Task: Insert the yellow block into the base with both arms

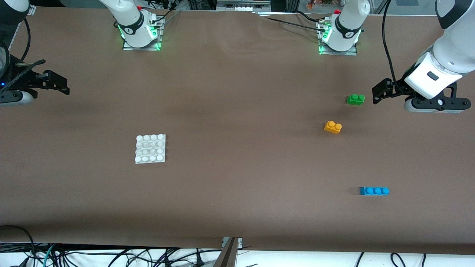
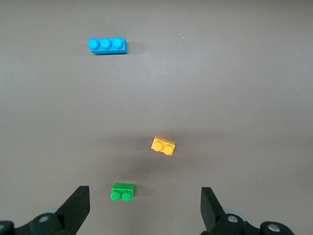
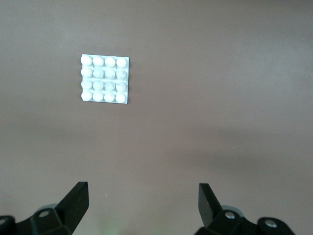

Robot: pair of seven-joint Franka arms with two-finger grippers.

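Front view shows the brown table [image 1: 237, 167] running wide from the right arm's end to the left arm's end, with both arm bases lit green at its edge farthest from the camera and loose cables hanging below its near edge. At the right arm's end the right claw [image 1: 61, 84] hangs over bare table with its fingers spread wide and nothing in them; the white base [image 1: 150, 149] lies flat, studs up, nearer to the camera and well apart from it. At the left arm's end the left claw [image 1: 380, 92] hangs with its fingers also spread and empty, just beside the green brick [image 1: 355, 99]. The blue brick [image 1: 374, 191] lies nearest the camera, its long axis along the table's length. The yellow block [image 1: 333, 127] rests studs up, near the green brick and a little nearer the camera, well apart from the base, its long axis slightly skewed to the table's length.
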